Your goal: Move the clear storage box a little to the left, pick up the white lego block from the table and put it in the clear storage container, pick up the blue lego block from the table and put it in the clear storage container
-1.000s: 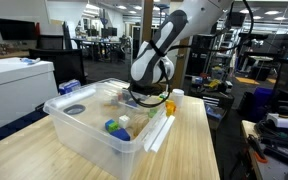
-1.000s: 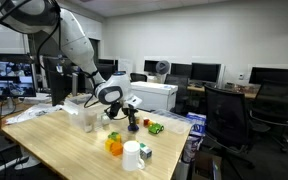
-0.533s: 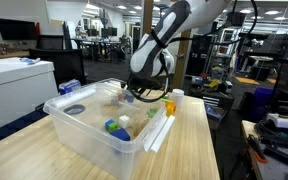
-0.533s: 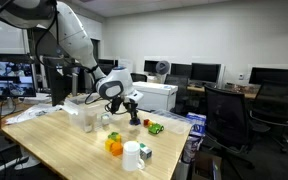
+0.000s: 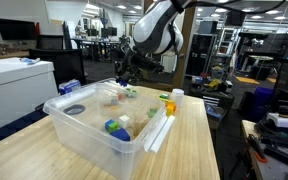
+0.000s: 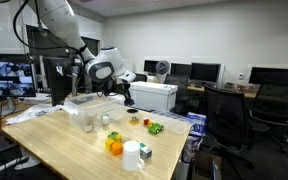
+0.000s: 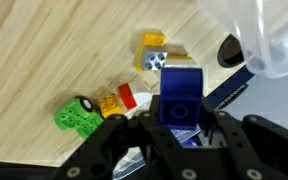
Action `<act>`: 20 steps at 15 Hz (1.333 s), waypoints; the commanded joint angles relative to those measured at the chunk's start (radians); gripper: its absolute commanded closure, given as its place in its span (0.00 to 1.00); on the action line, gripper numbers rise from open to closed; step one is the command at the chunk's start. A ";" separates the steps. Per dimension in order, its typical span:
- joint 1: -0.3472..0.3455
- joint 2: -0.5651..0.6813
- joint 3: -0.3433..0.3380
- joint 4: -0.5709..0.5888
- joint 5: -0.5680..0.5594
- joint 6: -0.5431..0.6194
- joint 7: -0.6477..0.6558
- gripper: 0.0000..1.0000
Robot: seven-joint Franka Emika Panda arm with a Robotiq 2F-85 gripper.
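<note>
In the wrist view my gripper (image 7: 181,115) is shut on the blue lego block (image 7: 180,95), which stands upright between the fingers, lifted above the table. A corner of the clear storage box (image 7: 269,40) shows at the upper right. In an exterior view the gripper (image 5: 124,72) hangs just past the far end of the clear storage box (image 5: 84,125). Inside the box lie a small white block (image 5: 124,121) and a blue-green piece (image 5: 112,127). From the opposite side, the gripper (image 6: 127,97) hovers over the wooden table.
Loose toys lie on the wood below: a green wheeled piece (image 7: 76,115), yellow and red bricks (image 7: 114,103) and a yellow brick (image 7: 152,42). A white cup (image 6: 133,155) and an orange item (image 6: 114,144) stand near the table's edge. Desks, monitors and chairs surround the table.
The gripper closed on the blue block at the table beside the box, then rose with it almost straight up.
</note>
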 commanded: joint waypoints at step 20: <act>-0.070 -0.169 0.300 -0.270 -0.018 -0.016 -0.222 0.87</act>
